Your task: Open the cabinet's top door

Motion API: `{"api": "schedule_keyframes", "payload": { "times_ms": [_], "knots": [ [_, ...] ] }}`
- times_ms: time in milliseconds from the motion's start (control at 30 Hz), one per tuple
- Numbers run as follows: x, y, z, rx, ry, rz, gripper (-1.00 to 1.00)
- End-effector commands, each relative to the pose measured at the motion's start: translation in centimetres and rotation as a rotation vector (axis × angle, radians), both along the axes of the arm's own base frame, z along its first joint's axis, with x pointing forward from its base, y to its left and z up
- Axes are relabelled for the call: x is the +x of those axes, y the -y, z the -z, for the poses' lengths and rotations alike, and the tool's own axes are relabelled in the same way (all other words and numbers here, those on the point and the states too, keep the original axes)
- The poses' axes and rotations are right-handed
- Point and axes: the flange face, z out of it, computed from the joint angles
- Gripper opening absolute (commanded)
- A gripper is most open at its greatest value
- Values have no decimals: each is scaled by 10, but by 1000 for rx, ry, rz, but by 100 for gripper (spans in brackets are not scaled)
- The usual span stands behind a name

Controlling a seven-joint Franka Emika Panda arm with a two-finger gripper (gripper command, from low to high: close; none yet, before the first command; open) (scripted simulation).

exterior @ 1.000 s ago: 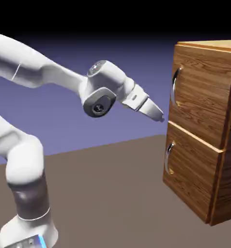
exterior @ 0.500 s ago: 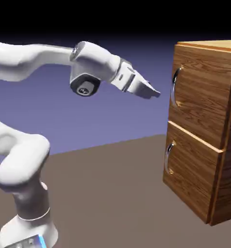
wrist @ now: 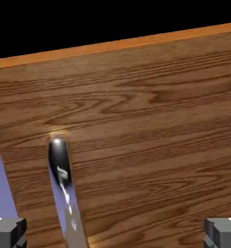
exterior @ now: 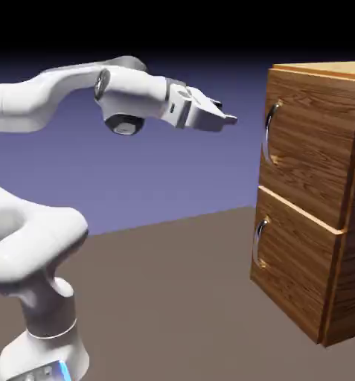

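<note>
Two views, outside cam and hand cam.

Outside view – arm: white, comes in from the left, reaches level toward the right.
Outside view – gripper [exterior: 226, 117]: up in the air, w/ nothing in it, touching nothing. Tips point at the cabinet [exterior: 314, 201].
Outside view – gap: gripper is near the top door [exterior: 308, 141] but apart from it, about level w/ the top of the silver handle [exterior: 269, 132].
Outside view – cabinet: stands on the brown floor [exterior: 173, 298] at the right. Top door looks shut, flat w/ the lower panel [exterior: 295, 271].

Hand view – fingers: two grey tips, one [wrist: 8, 232] at bottom left corner, one at bottom right. Wide apart, nothing between them.
Hand view – top door [wrist: 136, 126]: wood fills most of the pic, tilted.
Hand view – handle [wrist: 64, 189]: shiny bar, low left, just inside the left tip. Not touched.
</note>
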Motion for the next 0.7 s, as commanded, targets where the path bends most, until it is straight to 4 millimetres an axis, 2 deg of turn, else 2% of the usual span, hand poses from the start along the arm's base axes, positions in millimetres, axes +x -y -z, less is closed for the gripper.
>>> {"api": "schedule_keyframes", "payload": {
  "times_ms": [0,167,367,667],
  "knots": [
    [3,-4,2,-6,13,-2,100],
    [19,-20,16,-40,73,-16,100],
    [48,-33,44,-90,135,-32,100],
    [97,-30,101,-165,205,-46,100]
  ]
}}
